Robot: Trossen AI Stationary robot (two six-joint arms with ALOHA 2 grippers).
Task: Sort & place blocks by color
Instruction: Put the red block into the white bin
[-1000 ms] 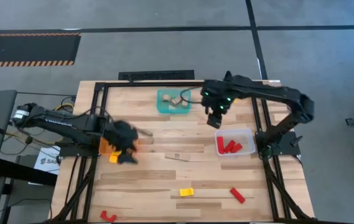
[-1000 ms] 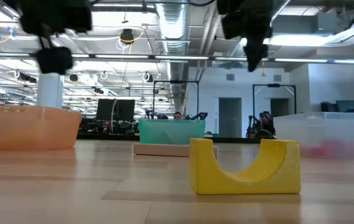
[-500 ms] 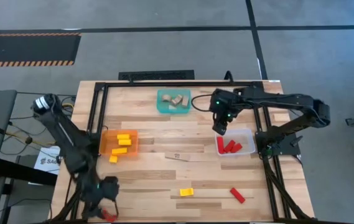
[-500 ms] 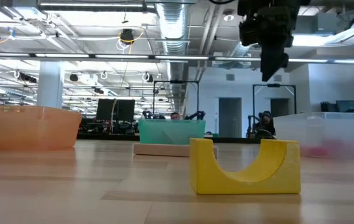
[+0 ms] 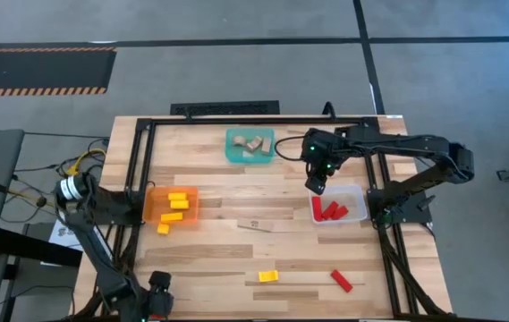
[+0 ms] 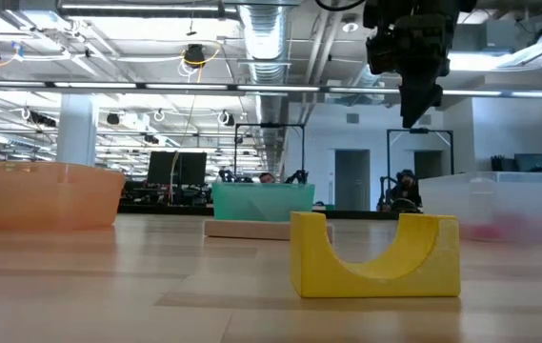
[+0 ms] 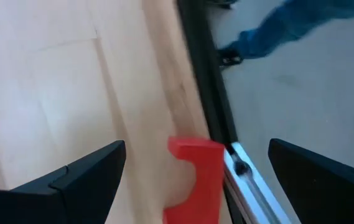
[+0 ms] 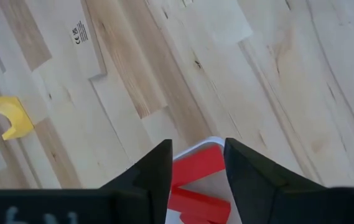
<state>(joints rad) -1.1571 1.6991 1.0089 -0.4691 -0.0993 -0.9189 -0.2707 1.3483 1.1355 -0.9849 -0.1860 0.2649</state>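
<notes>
Left wrist view shows the left claw [image 7: 195, 180] spread wide and empty over a red arch block [image 7: 192, 171] at the tabletop [image 5: 227, 259] edge. The right claw [image 5: 317, 182], slightly parted and empty, hangs by the clear bin [image 5: 354, 195] of red blocks [image 5: 330, 211]. A yellow arch [image 5: 268, 276] and a red bar [image 5: 341, 281] also lie unsorted.

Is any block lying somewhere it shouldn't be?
Yes. One yellow block lies on the table just outside the orange bin, not in it with the other yellow ones. A red arch block sits right at the table's edge, between the left claw's open fingers.

Loose on the table: a yellow arch block [image 5: 268, 276], a red bar block [image 5: 341, 281], and a red arch block [image 7: 192, 171] at the front-left edge.
</notes>
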